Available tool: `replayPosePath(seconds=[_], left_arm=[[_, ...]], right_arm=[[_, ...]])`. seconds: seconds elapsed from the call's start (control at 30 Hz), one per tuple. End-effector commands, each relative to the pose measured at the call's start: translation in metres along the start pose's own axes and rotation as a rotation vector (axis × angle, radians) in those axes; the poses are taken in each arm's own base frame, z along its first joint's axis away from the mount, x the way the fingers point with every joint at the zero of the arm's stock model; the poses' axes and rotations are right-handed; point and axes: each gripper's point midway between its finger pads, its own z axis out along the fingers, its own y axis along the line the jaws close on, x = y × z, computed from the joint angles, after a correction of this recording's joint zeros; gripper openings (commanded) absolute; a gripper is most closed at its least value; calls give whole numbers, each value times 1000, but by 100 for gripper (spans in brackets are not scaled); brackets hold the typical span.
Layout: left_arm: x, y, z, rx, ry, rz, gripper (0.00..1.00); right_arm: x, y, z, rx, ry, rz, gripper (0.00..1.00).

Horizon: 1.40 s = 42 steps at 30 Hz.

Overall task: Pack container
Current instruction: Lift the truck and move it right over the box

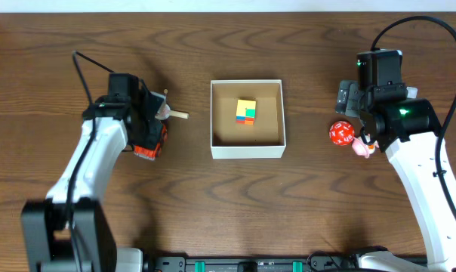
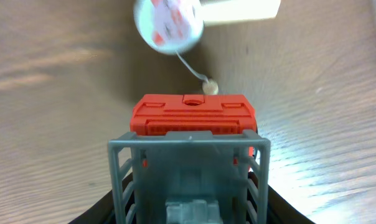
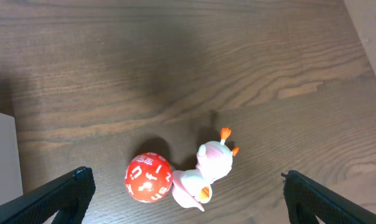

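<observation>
The container (image 1: 248, 151), a white-walled square box with a brown inside, sits mid-table with a multicoloured cube (image 1: 246, 111) in it. My left gripper (image 1: 145, 134) is left of the box, shut on a red and grey toy (image 2: 191, 115); its fingers (image 2: 188, 208) hug the toy's grey sides. My right gripper (image 1: 355, 127) is right of the box, open, with its fingers (image 3: 188, 196) wide apart above a red lettered ball (image 3: 148, 177) and a pink bird toy (image 3: 206, 171). These two touch each other on the table.
A round white disc on a wooden stick (image 1: 169, 113) lies between the left gripper and the box; it shows blurred in the left wrist view (image 2: 169, 23). The box's white wall shows at the left edge of the right wrist view (image 3: 0, 155).
</observation>
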Motion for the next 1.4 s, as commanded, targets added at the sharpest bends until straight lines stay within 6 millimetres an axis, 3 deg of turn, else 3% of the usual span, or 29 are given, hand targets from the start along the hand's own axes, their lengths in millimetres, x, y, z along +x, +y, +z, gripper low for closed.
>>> replayPosePath(seconds=[0.0, 0.1, 0.37, 0.5, 0.6, 0.77, 0.9, 1.13, 1.37], left_arm=[[-29, 1, -44, -19, -158, -11, 29], [-43, -17, -73, 57, -280, 16, 29], [-90, -92, -165, 341, -674, 146, 23], [-100, -128, -188, 409, -758, 226, 23], [-102, -155, -193, 454, -775, 295, 23], [-104, -191, -187, 514, -763, 381, 23], [-104, -205, -166, 527, -718, 442, 23], [-115, -210, -111, 540, -617, 428, 23], [-124, -211, -74, 529, -573, 410, 23]], right_arm=[[-6, -5, -6, 9, -22, 13, 99], [-6, -5, -6, 9, -22, 13, 99], [-6, -5, -6, 9, -22, 13, 99], [-6, -5, -6, 9, -22, 13, 99], [-6, -5, -6, 9, -22, 13, 99], [-6, -5, -6, 9, -22, 13, 99], [-6, -5, -6, 9, -22, 13, 99], [-6, -5, -6, 9, -22, 13, 99], [-6, -5, -6, 9, -22, 13, 99]])
